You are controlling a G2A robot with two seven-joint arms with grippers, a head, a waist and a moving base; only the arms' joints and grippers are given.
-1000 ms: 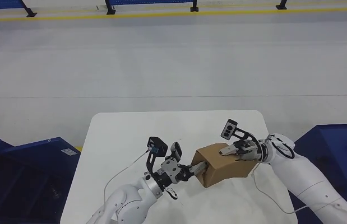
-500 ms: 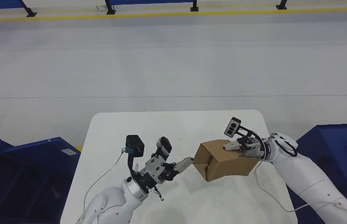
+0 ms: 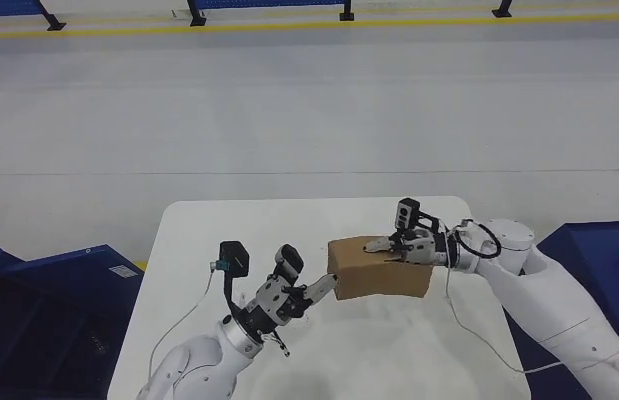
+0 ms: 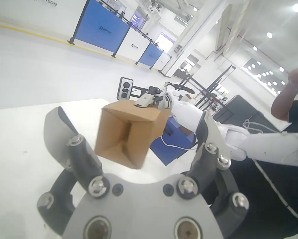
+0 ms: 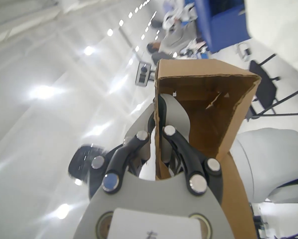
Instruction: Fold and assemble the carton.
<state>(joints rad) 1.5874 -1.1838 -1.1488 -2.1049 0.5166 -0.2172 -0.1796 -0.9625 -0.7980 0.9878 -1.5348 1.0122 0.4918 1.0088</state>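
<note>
Clamps the right gripper [image 5: 157, 115] shut on one wall of the carton [image 3: 381, 272], pinching it from inside and outside; holds the carton over the table [image 3: 239, 235], seemingly lifted off it, with the folded end flaps [image 4: 124, 138] turned toward the left gripper [image 3: 311, 289]; hangs the left gripper wide open and empty just short of that end. Best to hold the pinch firm and the carton level; to come in square to the flaps; to press beside the creases, lest the wall buckle or slip.
</note>
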